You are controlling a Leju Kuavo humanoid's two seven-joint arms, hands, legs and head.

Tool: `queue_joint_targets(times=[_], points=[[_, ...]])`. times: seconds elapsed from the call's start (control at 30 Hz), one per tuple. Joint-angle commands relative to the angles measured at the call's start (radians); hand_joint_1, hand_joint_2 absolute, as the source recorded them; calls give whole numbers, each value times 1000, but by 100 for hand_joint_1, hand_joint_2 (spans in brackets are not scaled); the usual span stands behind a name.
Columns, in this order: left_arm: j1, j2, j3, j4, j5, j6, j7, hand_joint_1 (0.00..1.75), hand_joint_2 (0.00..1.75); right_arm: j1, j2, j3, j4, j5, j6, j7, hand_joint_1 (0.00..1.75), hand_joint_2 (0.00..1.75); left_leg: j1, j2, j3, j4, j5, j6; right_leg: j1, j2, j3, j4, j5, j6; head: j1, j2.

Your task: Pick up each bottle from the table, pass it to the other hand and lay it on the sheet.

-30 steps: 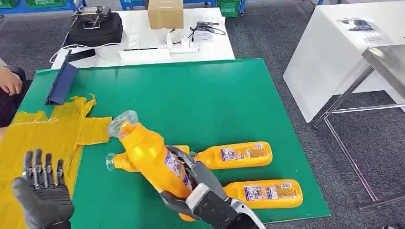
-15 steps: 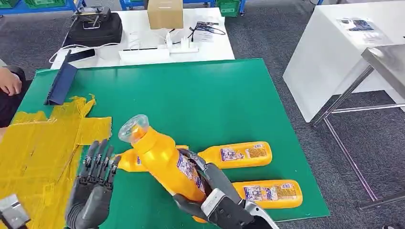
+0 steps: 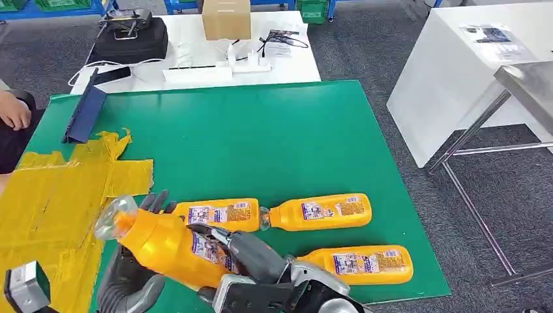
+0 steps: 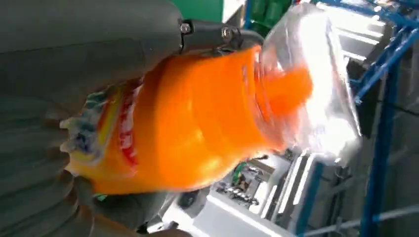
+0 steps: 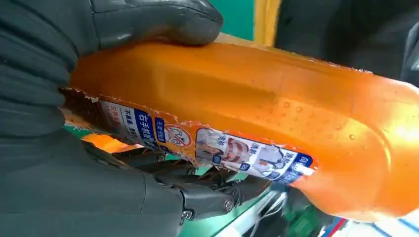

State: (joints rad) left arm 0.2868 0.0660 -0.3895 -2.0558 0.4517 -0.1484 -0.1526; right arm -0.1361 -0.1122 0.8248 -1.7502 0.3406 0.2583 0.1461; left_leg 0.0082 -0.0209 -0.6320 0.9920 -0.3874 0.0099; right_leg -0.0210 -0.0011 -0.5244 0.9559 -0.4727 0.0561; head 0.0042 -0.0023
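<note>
Right hand (image 3: 244,261) grasping the held orange bottle (image 3: 166,246) at its labelled middle, clear cap toward the left, above the near edge of the green table (image 3: 261,137). Left hand (image 3: 134,280) cupped under the same bottle, fingers touching it (firm grasp or not, cannot tell). Three more bottles (image 3: 316,212) lying right of it. Yellow sheet (image 3: 52,195) at left.

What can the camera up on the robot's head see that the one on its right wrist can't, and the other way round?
Head view alone: three orange bottles lying on the green table, among them the nearest one, the yellow sheet and the left hand under the lifted bottle. Right wrist view alone: the torn label close up, with droplets on the plastic. Both: the held bottle in the right hand.
</note>
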Motion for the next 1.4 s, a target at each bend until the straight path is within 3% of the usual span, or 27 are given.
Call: queue_joint_targets(times=[0.03, 0.37, 0.4, 0.87, 0.93, 0.97, 1.03, 1.07, 1.2, 1.23, 1.3, 1.33, 1.4], points=[[-8, 22, -26, 89, 4, -47, -38, 0, 175, -78, -67, 158, 177, 10, 4, -97, 175, 175, 0, 3, 4, 0, -2, 0, 1, 1, 4, -1, -1, -3, 0, 0], [-26, 10, -19, 100, -47, -9, -33, 0, 175, -146, -41, 224, 220, 5, 22, -139, 175, 175, 0, 3, 2, -1, -1, -1, 1, 1, 2, -1, 0, -2, 0, 0], [-26, 11, -19, 99, -52, -6, -33, 175, 175, -146, -42, 225, 218, 5, 22, -140, 175, 175, 1, 3, 2, -1, -1, -1, 1, 1, 2, -1, 0, -3, 0, 0], [-22, 7, -22, 93, -87, -4, -59, 175, 175, -133, -38, 207, 210, -7, 4, -133, 175, 175, 1, 1, 3, 0, -1, -1, 1, -1, 3, -1, -1, -3, 0, 0], [-6, 6, -10, 66, -113, 27, -70, 175, 175, -71, -72, 173, 127, 29, -31, -92, 175, 175, 1, 0, 2, 0, -2, -1, 2, -2, 3, -1, -2, -3, 0, 0], [-4, 3, -6, 60, -131, 39, -68, 175, 175, -63, -73, 168, 115, 39, -38, -86, 150, 175, 1, 0, 2, 0, -2, 0, 2, -2, 4, -1, -2, -3, 0, 0], [-8, -18, 11, 38, -228, 95, -67, 175, 175, -33, -55, 129, 87, 97, -82, -58, 150, 175, 1, -1, 0, 0, -1, 0, 1, -3, 1, -1, -1, -2, 0, 0], [-11, -25, 20, 34, -270, 117, -64, 175, 175, -25, -46, 116, 82, 119, -99, -50, 0, 175, 1, -1, 1, 1, -2, 0, 1, -3, 2, 0, -2, -2, 0, 0], [-25, -50, 48, 27, -402, 171, -48, 175, 175, -10, -28, 83, 73, 141, -106, -26, 0, 175, 0, -1, 0, 1, -1, 0, 1, -2, 0, 0, -1, -2, 0, 0], [-86, -99, 82, -6, -522, 203, 11, 175, 175, -26, 5, 70, 10, 142, -77, 55, 0, 175, 1, 0, 1, 2, -2, -1, 1, -2, 2, 1, -2, -3, 0, 0], [-134, -142, 144, -26, -735, 242, 69, 175, 175, -8, 0, 42, -41, 150, -90, 88, 0, 175, 1, -1, -3, 4, -1, -1, 1, -3, -2, 4, -2, -3, 0, 0], [-125, -138, 197, -25, -919, 280, 89, 175, 175, 105, -96, -18, -94, 178, -131, 17, 0, 175, 1, -1, -3, 5, -2, -1, 2, -4, -2, 5, -2, -4, 0, 0], [-92, -155, 262, -18, -898, 234, 23, 175, 175, 195, -145, -90, -84, 202, -141, -106, 0, 175, 1, -7, -2, 1, 0, 0, 1, -8, 2, -1, -2, -2, 0, 0]])
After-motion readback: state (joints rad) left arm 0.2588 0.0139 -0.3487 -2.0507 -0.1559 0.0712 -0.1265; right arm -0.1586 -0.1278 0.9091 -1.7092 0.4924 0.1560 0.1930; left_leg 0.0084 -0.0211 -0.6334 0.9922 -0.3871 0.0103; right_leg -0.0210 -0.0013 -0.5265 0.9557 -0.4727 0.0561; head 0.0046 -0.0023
